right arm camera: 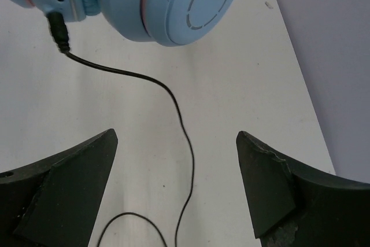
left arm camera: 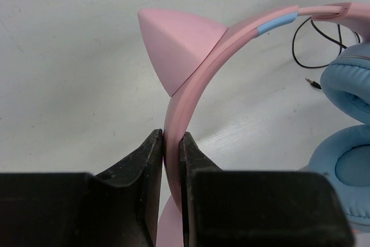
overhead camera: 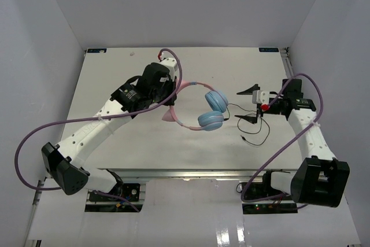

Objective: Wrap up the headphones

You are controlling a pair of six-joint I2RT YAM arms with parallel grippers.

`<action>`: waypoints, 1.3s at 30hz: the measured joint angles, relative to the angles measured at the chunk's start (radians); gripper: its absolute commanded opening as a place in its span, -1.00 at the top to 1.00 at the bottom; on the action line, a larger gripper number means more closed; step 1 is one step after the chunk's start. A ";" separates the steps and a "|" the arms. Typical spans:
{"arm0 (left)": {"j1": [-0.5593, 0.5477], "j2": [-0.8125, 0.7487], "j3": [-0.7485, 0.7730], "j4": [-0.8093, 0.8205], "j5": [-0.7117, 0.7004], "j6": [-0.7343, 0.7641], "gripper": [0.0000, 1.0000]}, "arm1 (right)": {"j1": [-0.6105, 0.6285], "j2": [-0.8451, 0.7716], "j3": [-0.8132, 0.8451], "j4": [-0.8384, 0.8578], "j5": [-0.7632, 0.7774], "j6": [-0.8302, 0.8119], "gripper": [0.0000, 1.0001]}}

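The headphones [overhead camera: 202, 105] are held up above mid-table: a pink cat-eared headband [left arm camera: 191, 79] and two light-blue ear cups [overhead camera: 214, 110]. My left gripper [left arm camera: 172, 140] is shut on the headband just below one cat ear [left arm camera: 173, 41]. It shows in the top view [overhead camera: 167, 93] at the band's left end. The thin black cable [right arm camera: 173, 102] is plugged into an ear cup [right arm camera: 173, 4] and trails on the table toward my right gripper [right arm camera: 176, 137]. The right gripper [overhead camera: 247, 105] is open wide, its jaws either side of the cable, not touching it. The cable's free plug [overhead camera: 243, 138] lies loose.
White walls enclose the table on three sides; the right wall [right arm camera: 329, 56] is close to the right gripper. Thick purple robot cables [overhead camera: 34, 137] loop off both arms. The table's near edge [overhead camera: 185, 172] runs in front of the arm bases.
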State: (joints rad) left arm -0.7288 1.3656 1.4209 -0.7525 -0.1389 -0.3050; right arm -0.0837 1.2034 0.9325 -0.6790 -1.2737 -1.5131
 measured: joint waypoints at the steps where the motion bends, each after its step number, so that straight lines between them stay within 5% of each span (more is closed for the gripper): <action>1: 0.000 -0.011 0.000 -0.012 0.011 -0.003 1.00 | 0.036 -0.002 -0.007 0.061 0.023 0.051 -0.80; 4: 0.000 -0.038 -0.001 -0.037 0.032 -0.015 1.00 | 0.130 -0.015 -0.040 0.231 0.080 0.189 -0.87; 10: 0.000 -0.074 0.000 -0.073 0.051 -0.040 1.00 | 0.219 0.041 -0.053 0.315 0.112 0.284 -0.99; 28: 0.010 -0.194 0.120 -0.004 0.139 -0.176 1.00 | 0.274 0.086 -0.170 0.459 0.146 0.485 -0.70; 34: 0.016 -0.217 0.134 -0.005 0.127 -0.182 1.00 | 0.253 0.043 -0.197 0.469 0.144 0.515 -0.27; 39: 0.020 -0.237 0.114 0.002 0.120 -0.188 1.00 | 0.249 0.032 -0.196 0.461 0.140 0.538 0.44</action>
State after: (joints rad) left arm -0.7089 1.1288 1.5349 -0.7508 -0.0194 -0.4928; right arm 0.1651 1.2358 0.7365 -0.2181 -1.1335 -0.9751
